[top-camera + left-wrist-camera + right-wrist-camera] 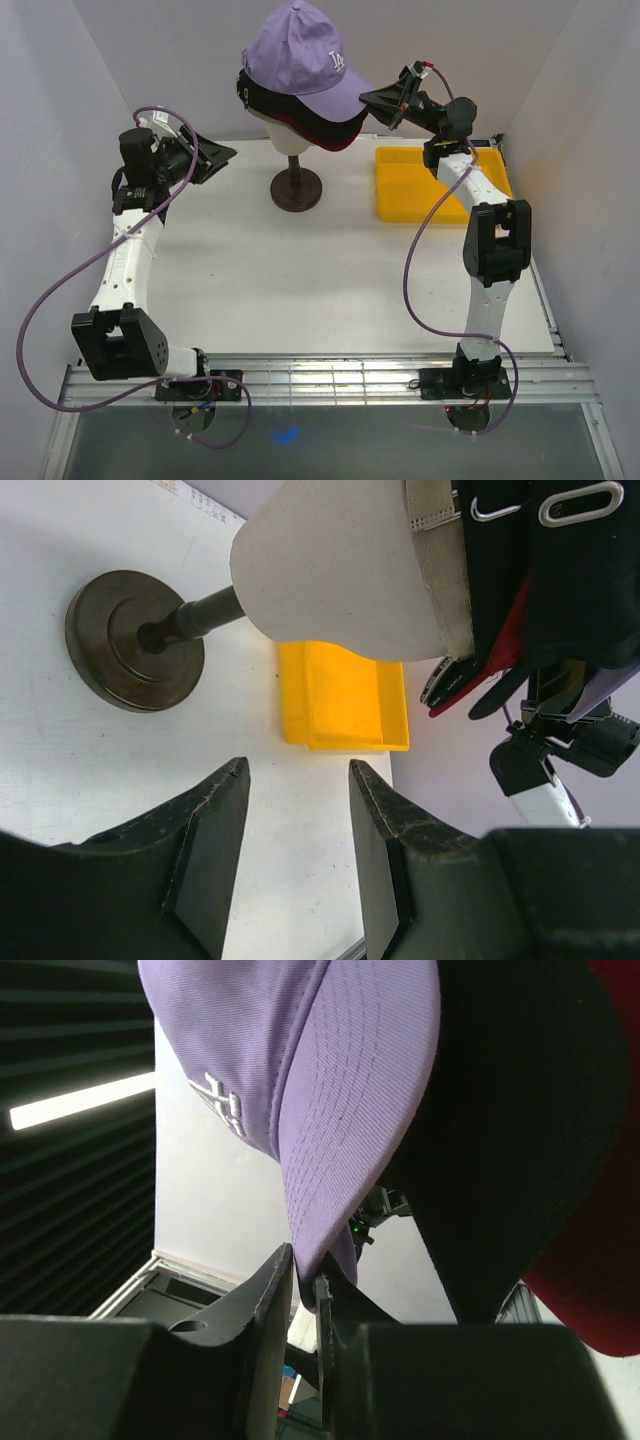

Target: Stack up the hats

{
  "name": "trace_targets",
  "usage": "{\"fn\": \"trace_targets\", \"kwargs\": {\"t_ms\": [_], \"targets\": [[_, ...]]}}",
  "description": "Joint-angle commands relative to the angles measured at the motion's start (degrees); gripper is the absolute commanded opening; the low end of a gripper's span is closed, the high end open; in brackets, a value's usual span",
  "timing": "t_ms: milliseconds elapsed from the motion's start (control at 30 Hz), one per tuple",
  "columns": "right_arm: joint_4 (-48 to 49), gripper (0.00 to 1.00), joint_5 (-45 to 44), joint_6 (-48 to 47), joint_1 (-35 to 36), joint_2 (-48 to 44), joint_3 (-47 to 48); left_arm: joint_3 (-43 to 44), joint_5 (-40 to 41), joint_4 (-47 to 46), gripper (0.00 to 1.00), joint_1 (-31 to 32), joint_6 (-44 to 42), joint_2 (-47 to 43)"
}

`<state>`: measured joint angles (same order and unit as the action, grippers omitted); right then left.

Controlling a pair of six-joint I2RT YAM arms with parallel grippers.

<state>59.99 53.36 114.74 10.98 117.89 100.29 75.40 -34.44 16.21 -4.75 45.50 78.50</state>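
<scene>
A lavender cap [300, 55] sits on top of a stack of black and red caps [300, 120] on the beige mannequin head [290, 135]. My right gripper [375, 97] is shut on the lavender cap's brim [360, 1130]; the brim edge is pinched between the jaws in the right wrist view. The black cap [510, 1130] and a red cap [590, 1290] lie under it. My left gripper [215, 158] is open and empty, left of the stand. In the left wrist view its fingers [215, 850] point toward the head [350, 570] and the cap straps [540, 570].
The head's dark round stand [296, 190] sits at the table's back middle, also in the left wrist view [130, 640]. A yellow tray [415, 185] lies at the back right [345, 695]. Walls close in on the left, the right and the back.
</scene>
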Motion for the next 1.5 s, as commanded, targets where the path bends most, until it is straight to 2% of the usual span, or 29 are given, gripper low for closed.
{"fn": "trace_targets", "kwargs": {"t_ms": [0,133,267,433,533,633,700,833,967,1300,1467], "targets": [[-2.59,0.21,0.60,16.39,-0.70,-2.66,1.13,1.68,0.51,-1.26,0.54,-0.34,-0.41,-0.36],[-5.30,0.25,2.44,14.82,-0.70,-2.13,2.98,4.49,0.07,-1.70,0.54,-1.22,-0.23,1.21],[-8.13,0.26,4.98,12.71,-0.61,-1.17,4.82,12.99,1.30,-2.67,0.55,-2.89,1.26,3.93],[-11.72,0.24,8.42,12.09,-0.70,2.96,13.76,22.15,2.00,-6.52,0.57,-4.21,5.30,10.00],[-18.84,0.19,10.70,8.41,-0.52,5.33,19.48,28.11,1.57,-10.04,0.58,-4.39,7.67,15.35],[-19.47,0.16,12.20,8.22,-0.52,6.65,20.29,31.47,0.78,-15.65,0.60,-4.39,10.05,20.10],[-19.38,0.15,13.43,8.05,-0.61,7.18,20.56,33.32,0.07,-18.39,0.69,-4.30,11.62,22.47],[-20.70,0.10,14.49,6.64,-0.70,8.06,20.12,37.27,-1.42,-24.36,0.69,-4.30,14.18,29.15],[-21.23,0.08,16.33,6.02,-0.70,9.99,22.05,45.42,-2.12,-25.61,0.69,-3.07,14.10,34.43],[-25.44,0.08,16.95,3.30,-0.79,11.75,24.51,58.36,-2.21,-29.65,0.70,-0.17,13.66,42.60],[-26.15,0.08,16.95,2.51,-0.70,11.93,24.25,61.27,-3.97,-30.09,0.70,1.85,11.11,44.81]]}}
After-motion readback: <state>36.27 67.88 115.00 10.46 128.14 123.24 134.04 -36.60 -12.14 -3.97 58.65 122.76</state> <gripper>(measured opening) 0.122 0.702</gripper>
